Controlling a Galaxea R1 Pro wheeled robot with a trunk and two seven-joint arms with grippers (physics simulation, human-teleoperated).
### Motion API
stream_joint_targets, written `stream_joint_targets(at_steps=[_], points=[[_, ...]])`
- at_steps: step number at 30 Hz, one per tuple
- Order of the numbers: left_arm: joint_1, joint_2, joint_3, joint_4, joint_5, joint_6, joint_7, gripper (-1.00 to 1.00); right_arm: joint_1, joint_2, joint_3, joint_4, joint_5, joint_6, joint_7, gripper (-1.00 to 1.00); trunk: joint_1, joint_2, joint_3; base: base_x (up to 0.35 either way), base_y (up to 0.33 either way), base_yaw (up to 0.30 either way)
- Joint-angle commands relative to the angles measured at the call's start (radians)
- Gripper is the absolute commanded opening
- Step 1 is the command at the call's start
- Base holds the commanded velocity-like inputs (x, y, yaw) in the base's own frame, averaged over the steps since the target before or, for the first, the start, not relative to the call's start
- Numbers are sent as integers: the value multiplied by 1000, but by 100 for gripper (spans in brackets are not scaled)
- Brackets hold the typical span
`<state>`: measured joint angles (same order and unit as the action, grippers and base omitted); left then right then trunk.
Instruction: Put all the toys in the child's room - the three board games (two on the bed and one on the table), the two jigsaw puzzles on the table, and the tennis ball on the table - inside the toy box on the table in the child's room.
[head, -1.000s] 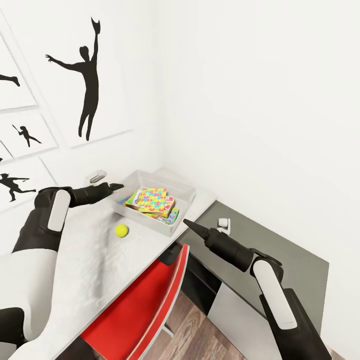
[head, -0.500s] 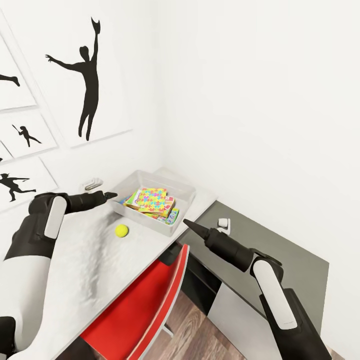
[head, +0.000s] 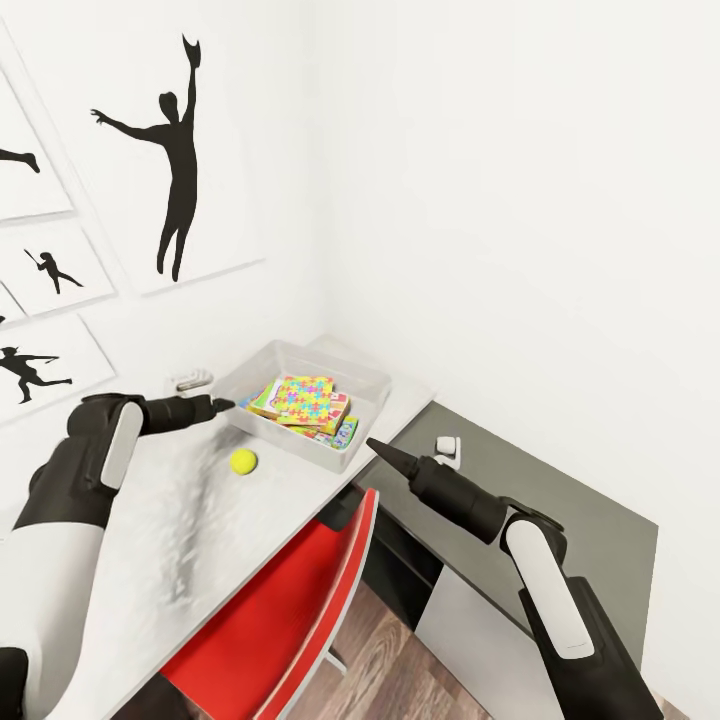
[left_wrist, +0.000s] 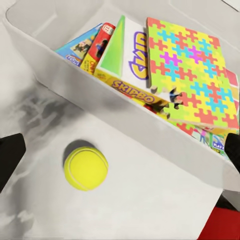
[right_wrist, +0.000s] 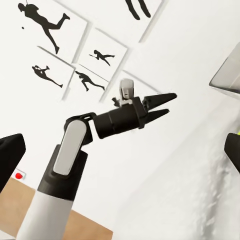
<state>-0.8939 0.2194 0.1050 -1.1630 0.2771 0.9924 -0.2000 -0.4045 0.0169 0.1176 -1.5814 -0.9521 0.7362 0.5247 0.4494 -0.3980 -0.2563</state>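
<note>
Under jigsaw puzzle (left_wrist: 192, 70), half-hidden board games (left_wrist: 125, 57).

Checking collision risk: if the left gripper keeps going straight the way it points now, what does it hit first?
Likely the near wall of the toy box. The left gripper points at it above the table, with the tennis ball below that line; depth is uncertain.

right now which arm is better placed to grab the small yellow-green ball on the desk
Left. The left gripper hovers open near the small yellow-green tennis ball beside the light grey toy box; the right gripper hangs off the pale table edge.
</note>
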Motion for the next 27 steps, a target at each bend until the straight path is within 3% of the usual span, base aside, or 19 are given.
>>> stream_joint_targets(at_steps=[1, 19, 27], points=[[3, 0, -3, -1, -9, 4, -9, 100, -1, 1, -1, 0, -4, 6, 0, 100, 1, -2, -2, 0, 0, 0], [65, 30, -71, -20, -24, -15, -8, 100, -1, 1, 0, 0, -4, 6, -2, 100, 1, -2, -2, 0, 0, 0], [75, 43, -105, -16, -118, -84, -14, 100, -1, 1, 0, 1, -4, 6, -2, 100, 1, -2, -2, 0, 0, 0]])
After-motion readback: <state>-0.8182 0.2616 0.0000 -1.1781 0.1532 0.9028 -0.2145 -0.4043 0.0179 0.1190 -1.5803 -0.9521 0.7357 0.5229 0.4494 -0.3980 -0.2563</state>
